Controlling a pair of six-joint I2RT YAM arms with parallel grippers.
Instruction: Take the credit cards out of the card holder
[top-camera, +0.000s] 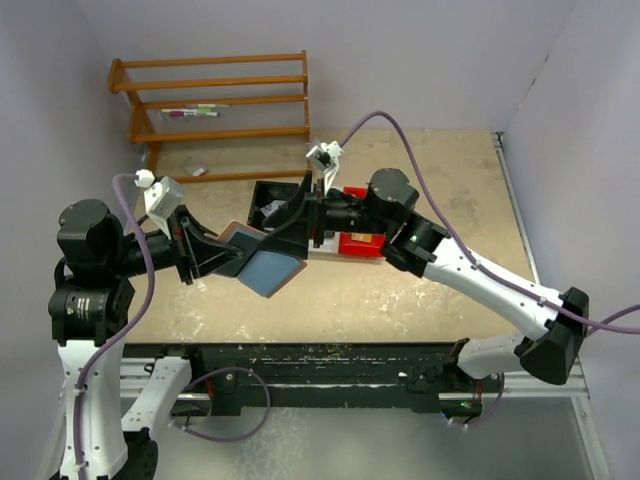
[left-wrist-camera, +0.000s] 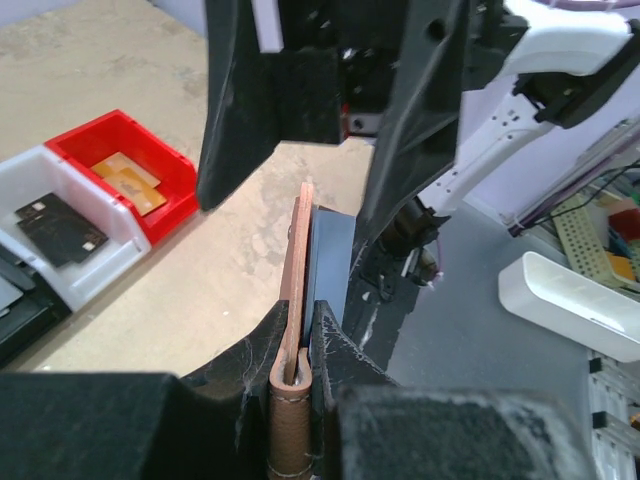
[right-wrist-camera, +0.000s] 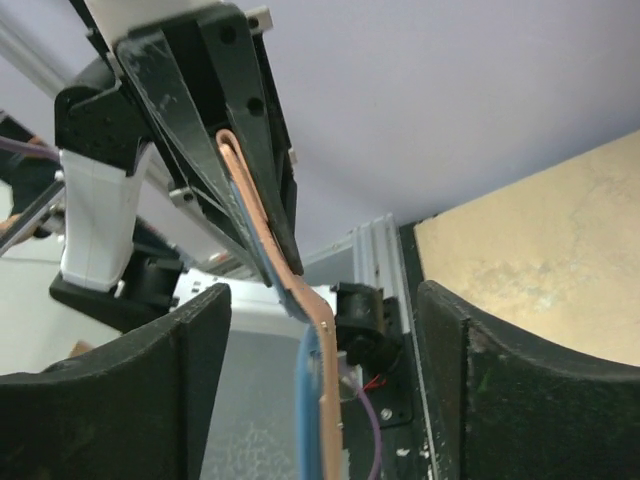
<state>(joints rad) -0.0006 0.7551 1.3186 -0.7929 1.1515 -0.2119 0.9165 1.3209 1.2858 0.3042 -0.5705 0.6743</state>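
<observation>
We see the card holder held up off the table, between the two arms. The left hand is clamped on its folded end, with the pinkish leaf and the blue lining standing edge-on away from it. The right hand has its fingers wide apart, one on each side of the holder's far edge, and touches nothing that we can make out. No credit cards show in the holder from any view. A flat golden-brown piece lies in the red bin, but we cannot tell whether it is a card. We judge that the right hand is lining up for a pinch, and the trouble lies there. If it closes this wide over the edge, it may catch the whole leaf and not a card alone. A pull would then tug the holder against the left hand's narrow hold on the fold, and could twist it or drag it free. A card gripped only by its corner could also slip out and drop. The right wrist view shows the table edge and frame well away, so it might land out of reach.
</observation>
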